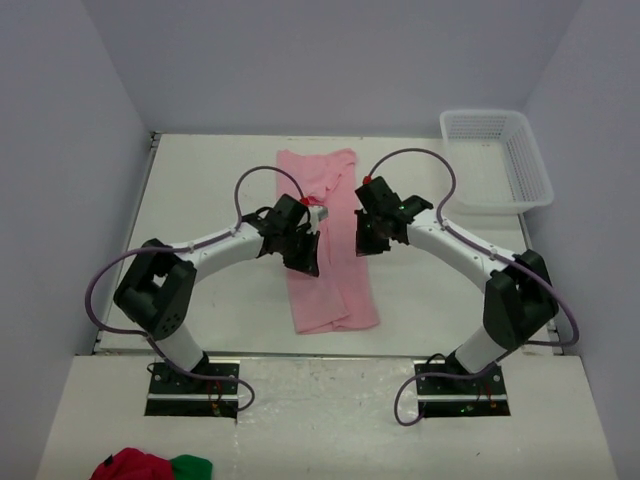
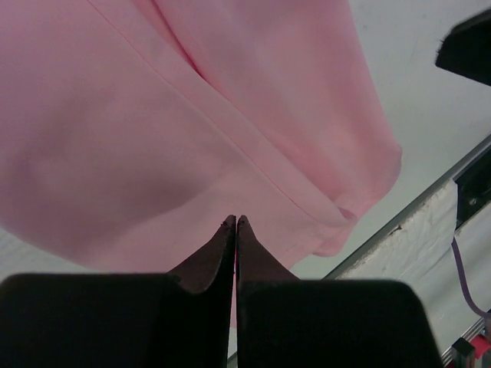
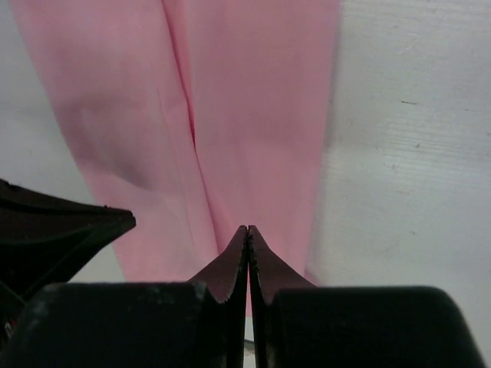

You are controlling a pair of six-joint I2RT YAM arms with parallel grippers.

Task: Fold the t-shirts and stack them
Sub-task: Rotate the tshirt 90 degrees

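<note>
A light pink t-shirt (image 1: 330,290) lies on the white table, folded lengthwise into a long narrow strip that runs from the far middle toward the near edge. My left gripper (image 1: 303,258) hangs over the strip's left edge, about halfway along. Its fingers are pressed together, with nothing between the tips (image 2: 235,221). My right gripper (image 1: 364,240) hangs over the strip's right edge, also shut and empty (image 3: 248,228). Below both sets of fingers the t-shirt (image 2: 153,130) (image 3: 253,115) shows a lengthwise fold seam.
A white plastic basket (image 1: 497,160) stands at the far right corner of the table. A red and green cloth bundle (image 1: 150,467) lies off the table at the near left. The table's metal front edge (image 2: 430,199) runs close to the t-shirt's near end.
</note>
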